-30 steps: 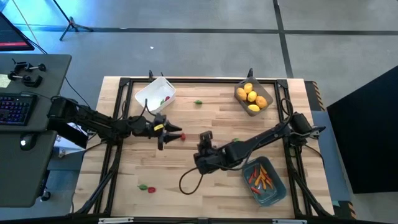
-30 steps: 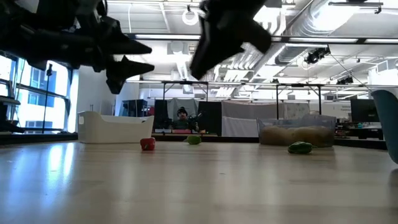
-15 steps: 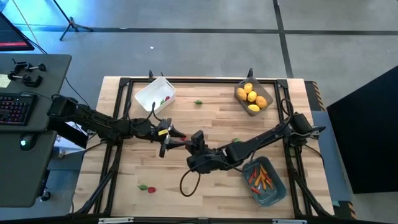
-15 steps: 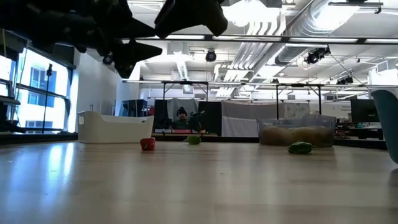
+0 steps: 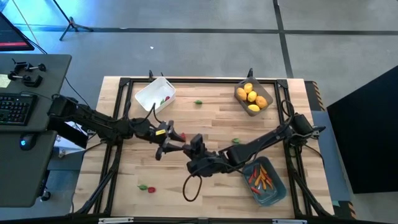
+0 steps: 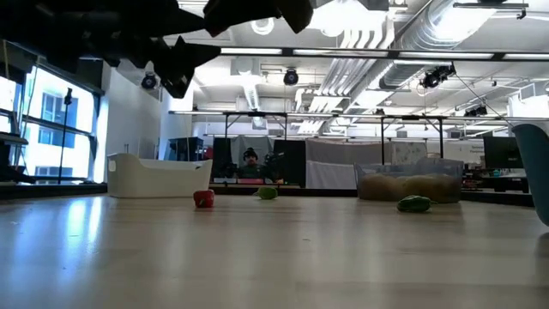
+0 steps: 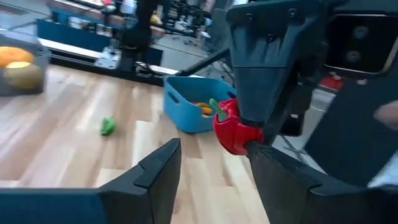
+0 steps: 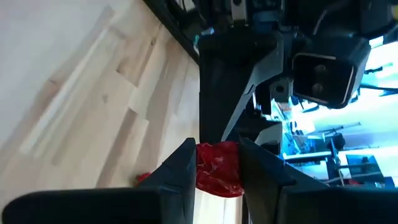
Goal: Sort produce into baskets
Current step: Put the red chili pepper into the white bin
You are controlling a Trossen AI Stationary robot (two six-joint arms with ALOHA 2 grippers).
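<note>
right gripper [image 8: 217,163] clamped on red pepper [image 8: 217,168] | left gripper [image 7: 211,158] part open, seemingly empty | mid-table [image 5: 205,118]

This is a robotics lab in a large open industrial hall. A wooden tabletop [image 5: 205,118] in a black metal frame [image 5: 186,80] stands on a grey concrete floor [image 5: 186,37], with a desk [image 5: 31,124] bearing a keyboard [image 5: 13,109] just off its left edge and a tripod [image 5: 71,25] beyond its far edge. Level across the tabletop, the room shows exposed ceiling ducts [image 6: 429,34], strip lights [image 6: 283,53], tall windows [image 6: 51,129], rows of dark workstations [image 6: 343,163] and a person [image 6: 250,161] seated far back.
</note>
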